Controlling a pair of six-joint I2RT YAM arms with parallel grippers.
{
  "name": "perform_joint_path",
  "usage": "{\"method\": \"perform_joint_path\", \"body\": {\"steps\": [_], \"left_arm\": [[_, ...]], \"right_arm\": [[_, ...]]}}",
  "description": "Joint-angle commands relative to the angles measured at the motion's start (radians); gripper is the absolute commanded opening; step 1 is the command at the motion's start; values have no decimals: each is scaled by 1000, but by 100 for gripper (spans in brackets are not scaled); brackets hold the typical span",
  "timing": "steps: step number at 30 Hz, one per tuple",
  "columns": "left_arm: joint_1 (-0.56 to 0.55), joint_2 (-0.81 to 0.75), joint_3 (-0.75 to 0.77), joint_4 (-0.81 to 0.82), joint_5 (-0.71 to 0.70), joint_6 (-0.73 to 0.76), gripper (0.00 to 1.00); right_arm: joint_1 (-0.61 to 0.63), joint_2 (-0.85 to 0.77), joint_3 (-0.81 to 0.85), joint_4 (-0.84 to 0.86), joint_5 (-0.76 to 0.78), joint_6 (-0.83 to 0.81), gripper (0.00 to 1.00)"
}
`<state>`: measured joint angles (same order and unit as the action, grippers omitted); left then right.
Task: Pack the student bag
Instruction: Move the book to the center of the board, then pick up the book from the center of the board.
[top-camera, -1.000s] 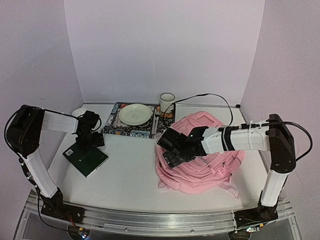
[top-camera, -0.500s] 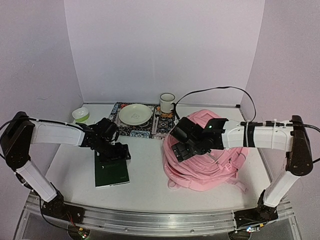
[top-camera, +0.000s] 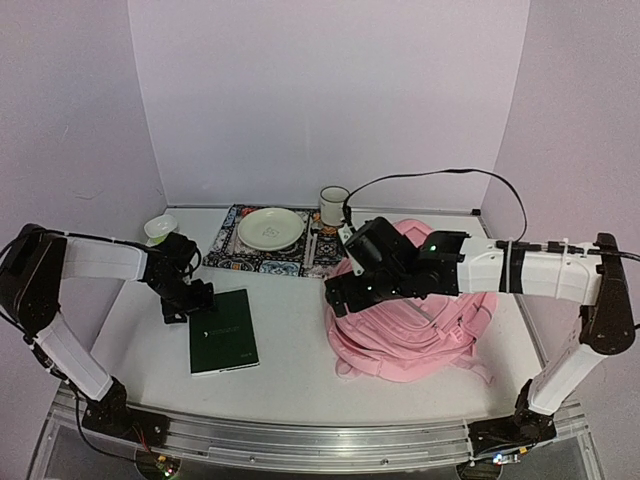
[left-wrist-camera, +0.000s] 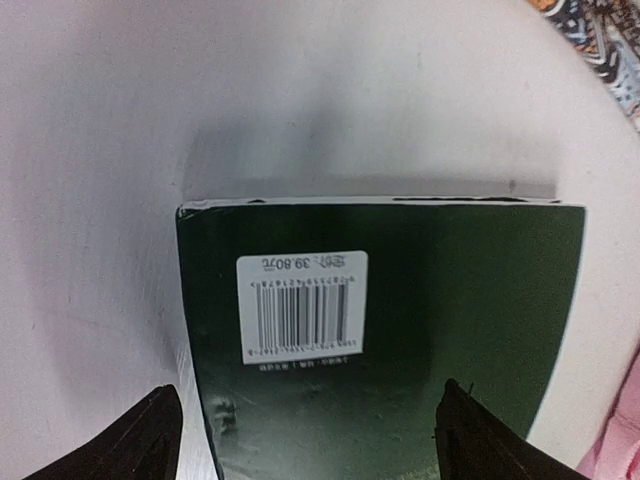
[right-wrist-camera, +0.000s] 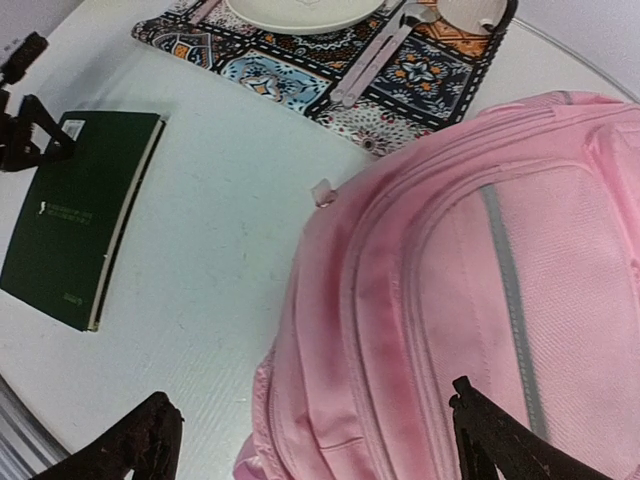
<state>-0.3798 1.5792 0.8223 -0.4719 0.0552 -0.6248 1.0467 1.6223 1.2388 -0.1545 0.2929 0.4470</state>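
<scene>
L claw (left-wrist-camera: 312, 437): jaws apart, straddling the end of the book (left-wrist-camera: 400, 330), which lies flat on the table (left-wrist-camera: 100, 150) just ahead. Risk: it's thin & flat, so we may scrape the table or shove it instead of lifting. R claw (right-wrist-camera: 318, 440): jaws apart, empty, bag (right-wrist-camera: 480, 250) right below & ahead. Bag looks closed from here. Fabric's soft, so we may pinch only a fold & leave the book no way in.

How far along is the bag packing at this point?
Done: nothing visibly packed; the green book lies flat on the table, outside the student bag, which looks zipped. In hand: nothing; left gripper open over the book, right gripper open over the bag. Left: opening the bag, loading the book.
</scene>
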Motion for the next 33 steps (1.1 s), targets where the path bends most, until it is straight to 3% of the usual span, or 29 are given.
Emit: {"method": "perform_joint_path", "body": {"steps": [1,9,13,18,33], "left_arm": [[-2,64,45,-11,-18,42,82],[-100,82,17,30,107,24,71],[-190,66,3,83,165,-50,70],[-223,-7,-31,157,216,-142,73],[-243,-56,-154,220,353,-125,75]], "right_arm": [[19,47,13,84,-97,71,92],[39,142,-10,250,-230,194,87],[45,182,-38,339,-267,270,85],[45,232,-70,382,-272,349,84],[44,414,-73,504,-361,523,72]]}}
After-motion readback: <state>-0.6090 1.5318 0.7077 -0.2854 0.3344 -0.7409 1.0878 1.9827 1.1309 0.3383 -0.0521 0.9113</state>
